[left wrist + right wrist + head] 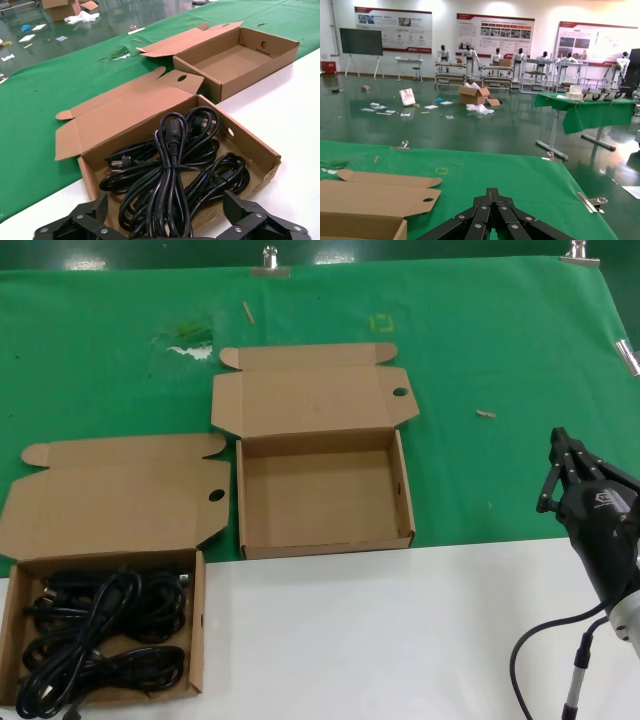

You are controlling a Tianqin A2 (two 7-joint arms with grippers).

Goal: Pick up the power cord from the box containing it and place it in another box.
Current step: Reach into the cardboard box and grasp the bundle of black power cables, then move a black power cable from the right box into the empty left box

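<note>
Directly beneath left gripper (170, 220), jaws wide: power cord (172, 165) coiled in near box (260, 150) | limp, light; grasp central bundle | right gripper (492, 197) closed, parked aside.

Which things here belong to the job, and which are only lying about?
Job:
power cord
box containing it
another box
left gripper, jaws open above the cord
right gripper, jaws shut, parked at the table's right side

Lying about:
wooden stick
metal clip
yellow mark
</note>
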